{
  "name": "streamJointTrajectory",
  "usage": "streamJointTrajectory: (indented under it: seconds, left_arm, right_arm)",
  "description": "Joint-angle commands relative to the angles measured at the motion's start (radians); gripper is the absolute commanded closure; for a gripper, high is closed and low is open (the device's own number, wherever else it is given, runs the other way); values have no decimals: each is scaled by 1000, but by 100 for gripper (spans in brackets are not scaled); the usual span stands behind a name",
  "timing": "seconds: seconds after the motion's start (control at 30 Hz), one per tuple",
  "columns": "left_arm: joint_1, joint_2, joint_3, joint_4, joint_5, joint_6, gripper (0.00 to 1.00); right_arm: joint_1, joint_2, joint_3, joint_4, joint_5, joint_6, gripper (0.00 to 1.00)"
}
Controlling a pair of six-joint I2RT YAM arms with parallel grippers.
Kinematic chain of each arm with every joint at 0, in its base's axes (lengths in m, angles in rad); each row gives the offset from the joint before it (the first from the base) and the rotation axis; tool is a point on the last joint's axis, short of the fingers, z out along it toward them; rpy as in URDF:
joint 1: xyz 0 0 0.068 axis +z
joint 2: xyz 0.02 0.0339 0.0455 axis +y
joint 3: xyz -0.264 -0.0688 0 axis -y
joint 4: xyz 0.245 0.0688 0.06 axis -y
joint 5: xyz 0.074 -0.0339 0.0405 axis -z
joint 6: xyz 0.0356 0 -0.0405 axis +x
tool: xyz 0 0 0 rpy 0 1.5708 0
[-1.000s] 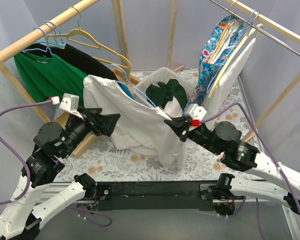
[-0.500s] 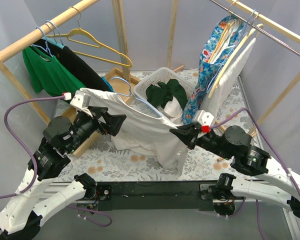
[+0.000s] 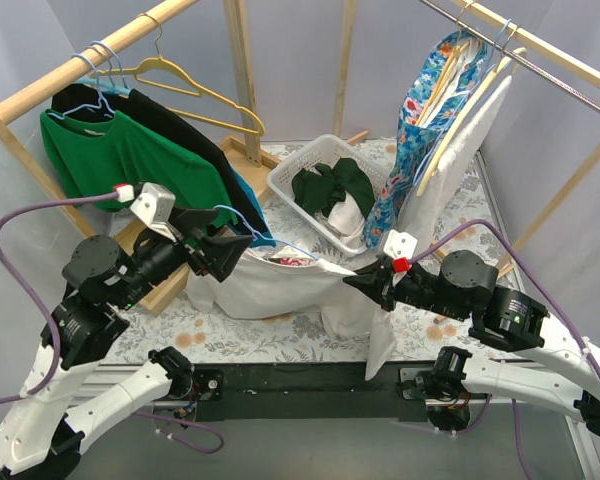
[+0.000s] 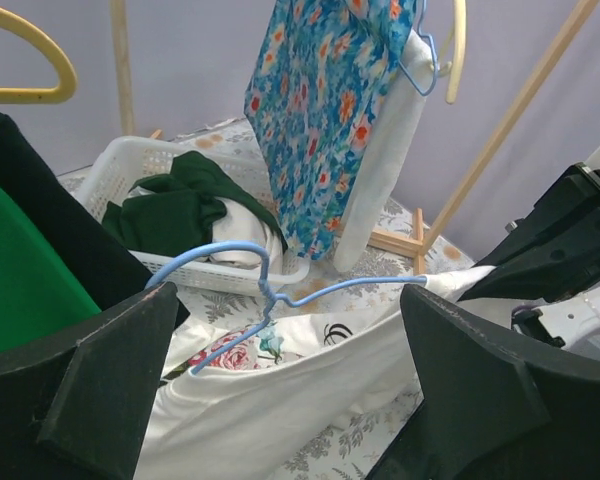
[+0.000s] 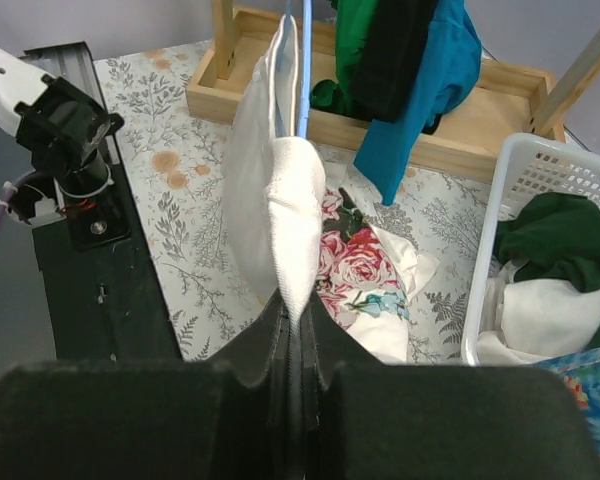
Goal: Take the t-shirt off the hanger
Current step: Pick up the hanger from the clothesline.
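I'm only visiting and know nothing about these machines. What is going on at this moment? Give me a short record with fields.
Job: get the white t-shirt off the blue hanger
Left pincer: open, facing the hanger's hook, holding nothing
Right pincer: shut on the t-shirt's fabric
Hanger: hook hanging on nothing, partly inside the shirt
Nearby: white basket holding clothes; green shirt hanging at the left

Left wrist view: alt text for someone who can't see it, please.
The open left gripper frames a light-blue wire hanger poking from a white t-shirt. Behind: a white plastic basket of dark green clothes and a blue floral garment.
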Motion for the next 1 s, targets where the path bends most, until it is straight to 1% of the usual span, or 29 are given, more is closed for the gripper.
streamJointTrajectory:
  seconds: [0.0, 0.1, 0.23, 0.37, 0.43, 0.53, 0.57, 0.67, 0.7, 0.87, 0.97]
  left_arm:
    - [7, 56, -86, 43, 61, 5, 9]
    - [7, 55, -147, 66, 32, -22, 10]
    - [7, 19, -190, 77, 12, -47, 10]
    - [7, 6, -221, 113, 29, -58, 10]
    - [7, 4, -233, 132, 49, -61, 12]
    - [7, 4, -246, 173, 87, -62, 21]
    - [7, 2, -250, 187, 96, -64, 28]
    - [7, 15, -259, 201, 128, -64, 35]
    - [7, 21, -261, 201, 136, -65, 39]
    - [7, 27, -295, 233, 164, -90, 46]
    - [7, 21, -304, 236, 159, -101, 57]
  right_arm:
    - [2, -38, -1, 99, -50, 15, 99]
    - [2, -51, -10, 124, -41, 21, 99]
    - [2, -54, -10, 128, -30, 19, 99]
    - [2, -48, -10, 124, -32, 18, 99]
    - [2, -46, -19, 127, -36, 22, 99]
    - [2, -45, -32, 143, -44, 30, 99]
    - [2, -42, -39, 148, -47, 35, 99]
    - [2, -32, -41, 162, -58, 39, 99]
    - [2, -29, -42, 167, -66, 39, 99]
    - [2, -12, -41, 194, -84, 39, 99]
    - [2, -8, -41, 196, -79, 39, 99]
